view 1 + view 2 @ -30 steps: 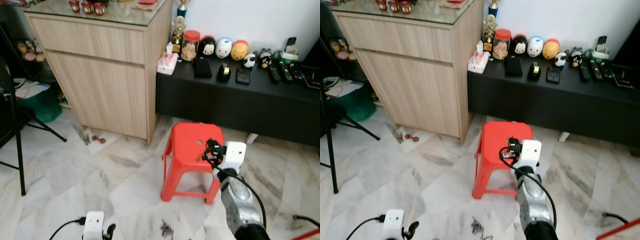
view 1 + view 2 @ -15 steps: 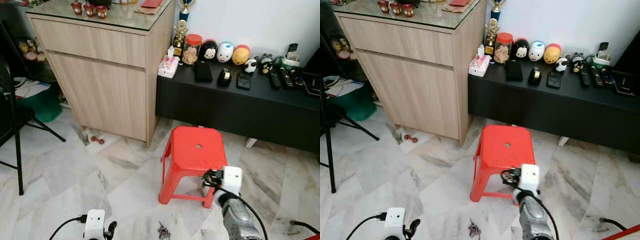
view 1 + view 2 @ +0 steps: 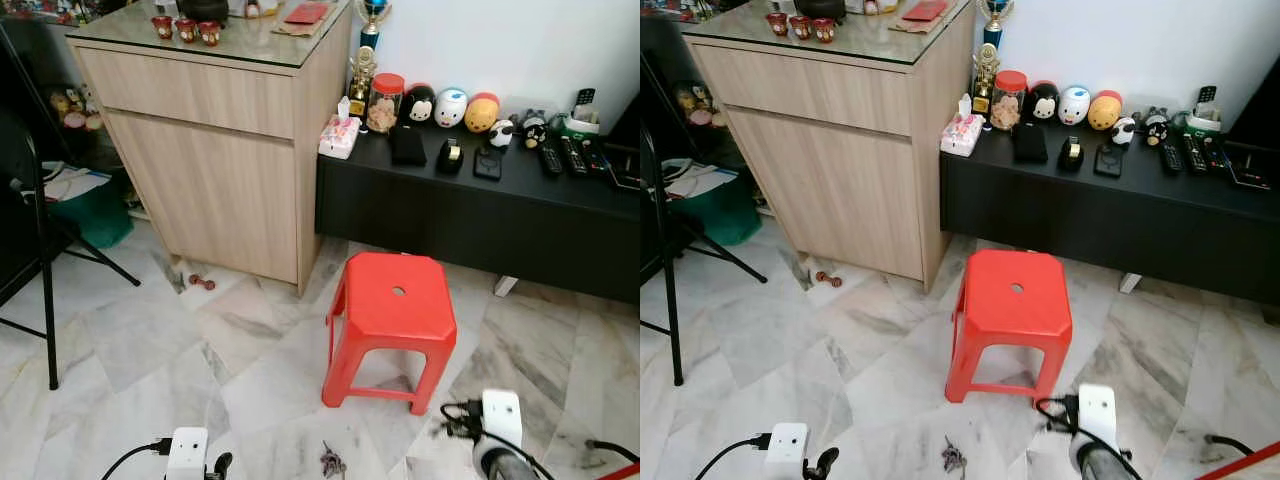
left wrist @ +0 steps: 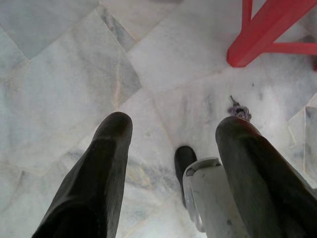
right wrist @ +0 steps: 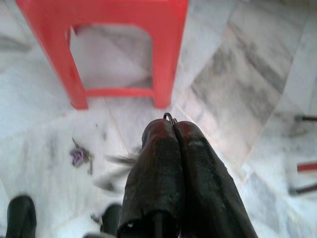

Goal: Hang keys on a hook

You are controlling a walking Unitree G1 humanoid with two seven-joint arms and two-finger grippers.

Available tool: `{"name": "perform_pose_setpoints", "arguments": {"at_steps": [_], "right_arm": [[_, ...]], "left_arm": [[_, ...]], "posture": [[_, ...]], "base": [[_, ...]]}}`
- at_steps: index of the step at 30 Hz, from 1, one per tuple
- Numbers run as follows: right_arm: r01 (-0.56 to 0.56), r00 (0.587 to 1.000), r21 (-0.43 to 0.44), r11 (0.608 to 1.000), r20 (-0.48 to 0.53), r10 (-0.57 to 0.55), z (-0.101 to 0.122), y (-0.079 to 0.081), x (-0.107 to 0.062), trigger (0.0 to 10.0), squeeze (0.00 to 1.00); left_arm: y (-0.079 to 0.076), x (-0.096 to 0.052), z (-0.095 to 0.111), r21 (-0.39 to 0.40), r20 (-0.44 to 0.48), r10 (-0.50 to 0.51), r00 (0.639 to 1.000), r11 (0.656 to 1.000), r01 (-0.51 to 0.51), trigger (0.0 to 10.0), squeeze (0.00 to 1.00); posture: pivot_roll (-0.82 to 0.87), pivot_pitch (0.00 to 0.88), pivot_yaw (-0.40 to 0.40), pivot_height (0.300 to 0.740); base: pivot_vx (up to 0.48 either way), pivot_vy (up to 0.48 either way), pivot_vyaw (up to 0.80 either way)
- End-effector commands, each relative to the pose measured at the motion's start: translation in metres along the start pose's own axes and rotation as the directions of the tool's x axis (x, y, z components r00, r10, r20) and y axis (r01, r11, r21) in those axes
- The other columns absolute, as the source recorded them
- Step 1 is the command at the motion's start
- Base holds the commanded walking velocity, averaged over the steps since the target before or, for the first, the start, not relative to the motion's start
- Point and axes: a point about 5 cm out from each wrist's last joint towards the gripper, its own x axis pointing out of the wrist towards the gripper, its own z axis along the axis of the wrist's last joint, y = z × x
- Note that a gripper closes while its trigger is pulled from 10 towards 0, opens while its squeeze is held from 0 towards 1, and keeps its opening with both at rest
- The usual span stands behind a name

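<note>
Change since earlier frame: right arm has been lowered from over the red stool (image 3: 395, 318) to low at the frame's bottom edge; camera has also tilted slightly, so the furniture's shift is not counted as movement.

Keys: keys (image 3: 331, 463) hang from the right end effector's fingertips. A separate purplish bunch on the floor is made out in the left wrist view (image 4: 239, 111) and, blurred, in the right wrist view (image 5: 79, 156).

Left end effector: left end effector (image 4: 171, 144) is held low over the floor, fingers wide apart, nothing between them. The purplish bunch is seen just beyond the tip of one finger (image 4: 237, 134), off to that side and not centred in the gap.

Right end effector: right end effector (image 5: 173, 131) has fingers pressed together; a small wire-like loop is seen at the tips, the ring of the keys. The keys hang by their ring from its fingertips.

Key relation: the keys are held by the right end effector, toward the robot's right of the left one.

Long axis: too small and blurred to fix.

Hook: none identified.

Step judged: keys already picked up.
</note>
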Motion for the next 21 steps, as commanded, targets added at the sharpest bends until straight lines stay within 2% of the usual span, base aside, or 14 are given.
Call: {"name": "perform_pose_setpoints", "arguments": {"at_steps": [1,6,13,21], "right_arm": [[0.016,0.997,-0.019,1.0,-0.071,-0.017,-0.017,-0.005,-0.005,10.0,0.0],[0.042,0.985,-0.038,0.998,-0.165,-0.047,-0.042,-0.009,-0.015,10.0,0.0],[0.017,0.979,-0.003,1.0,-0.204,-0.017,-0.057,-0.003,-0.021,10.0,0.0],[0.04,0.972,0.024,0.999,-0.232,-0.034,-0.066,-0.005,-0.025,10.0,0.0]], "left_arm": [[0.003,-0.002,-0.006,0.007,-0.032,0.0,0.999,1.0,0.0,10.0,0.0],[0.004,-0.002,-0.007,0.011,-0.043,-0.002,0.999,1.0,0.003,10.0,0.0],[0.004,-0.002,-0.007,0.01,-0.054,-0.002,0.999,1.0,0.002,10.0,0.0],[0.006,-0.002,-0.007,0.017,-0.055,-0.001,0.998,1.0,0.002,10.0,0.0]], "posture": [[0.16,0.101,-0.039,0.74],[0.15,0.097,-0.033,0.74],[0.15,0.09,-0.03,0.74],[0.15,0.08,-0.032,0.74]], "base": [[0.0,0.0,0.0],[0.0,0.0,0.0],[0.0,0.0,0.0],[0.0,0.0,0.0]]}}
